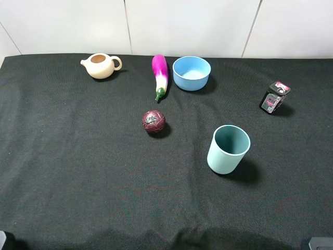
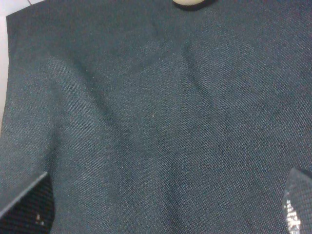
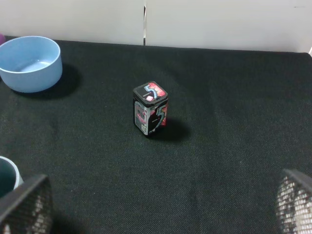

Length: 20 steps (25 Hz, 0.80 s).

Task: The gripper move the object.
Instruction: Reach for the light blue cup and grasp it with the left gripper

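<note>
The tall pale teal cup [image 1: 228, 150] stands upright on the black cloth, right of centre and towards the front. A sliver of its rim shows at the edge of the right wrist view [image 3: 7, 176], beside one fingertip [image 3: 27, 207]. My right gripper [image 3: 161, 207] is open and empty, high over the cloth, with the cup just outside its jaws. My left gripper [image 2: 163, 214] is open and empty over bare cloth at the front left, far from the cup. In the exterior view only dark bits of the arms show at the bottom corners.
A light blue bowl [image 1: 191, 73] stands at the back centre, with a purple eggplant [image 1: 159, 76] beside it. A cream teapot [image 1: 101, 65] is at the back left. A dark red ball [image 1: 154, 121] lies mid-table. A small black tin [image 1: 274, 97] stands at the right.
</note>
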Each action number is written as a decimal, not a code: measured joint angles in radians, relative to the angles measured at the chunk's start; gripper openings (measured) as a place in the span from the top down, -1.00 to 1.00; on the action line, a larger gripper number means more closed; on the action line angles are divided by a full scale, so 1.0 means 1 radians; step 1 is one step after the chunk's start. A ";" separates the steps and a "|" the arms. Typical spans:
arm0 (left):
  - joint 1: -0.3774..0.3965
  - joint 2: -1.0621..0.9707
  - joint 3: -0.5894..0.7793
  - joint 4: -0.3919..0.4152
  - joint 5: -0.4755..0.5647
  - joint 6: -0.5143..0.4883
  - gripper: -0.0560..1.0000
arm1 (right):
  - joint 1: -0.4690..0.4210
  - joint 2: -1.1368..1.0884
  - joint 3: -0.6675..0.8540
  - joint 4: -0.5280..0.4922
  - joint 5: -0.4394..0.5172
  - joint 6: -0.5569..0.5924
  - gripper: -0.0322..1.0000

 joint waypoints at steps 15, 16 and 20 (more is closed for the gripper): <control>0.000 0.000 0.000 0.000 0.000 0.000 -0.98 | 0.000 0.000 0.000 0.000 0.000 0.000 -0.41; 0.000 0.000 0.000 0.000 0.000 0.000 -0.98 | 0.000 0.000 0.000 0.000 0.000 0.000 -0.41; 0.000 0.000 0.000 0.000 0.000 0.000 -0.98 | 0.000 0.000 0.000 0.000 0.000 0.000 -0.41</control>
